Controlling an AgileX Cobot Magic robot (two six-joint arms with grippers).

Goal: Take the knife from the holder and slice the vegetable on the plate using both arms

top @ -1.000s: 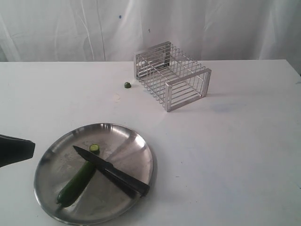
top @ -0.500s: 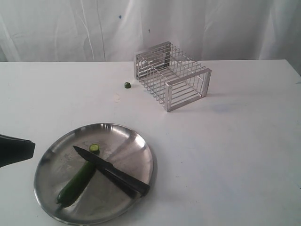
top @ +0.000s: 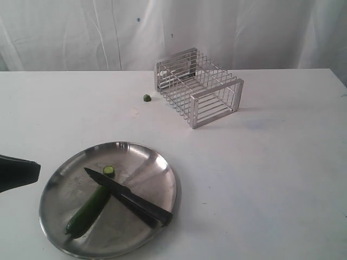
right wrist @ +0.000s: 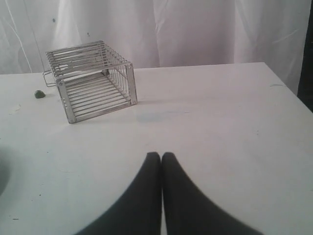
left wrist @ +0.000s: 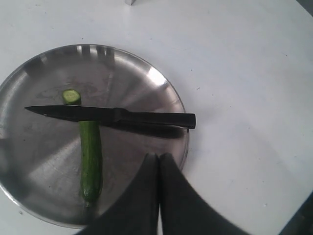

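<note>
- Closed tip to tip and empty, the left fingers hang near the rim of the plate and touch nothing.
- right fingers: likewise pressed together and empty, above bare bench, pointing toward the holder.
- plate: round, shiny steel, on the near left part of the bench.
- vegetable: slim, dark green, lying on the plate with its cut end under the blade.
- knife: flat on the plate, crossing the vegetable's cut end; its handle end reaches the rim.
- slice: small cut-off round, just beyond the blade, apart from the vegetable.
- holder: wire cage at the far side of the bench, well apart from the plate.
- end piece: small green bit on the bench beside the holder.
</note>
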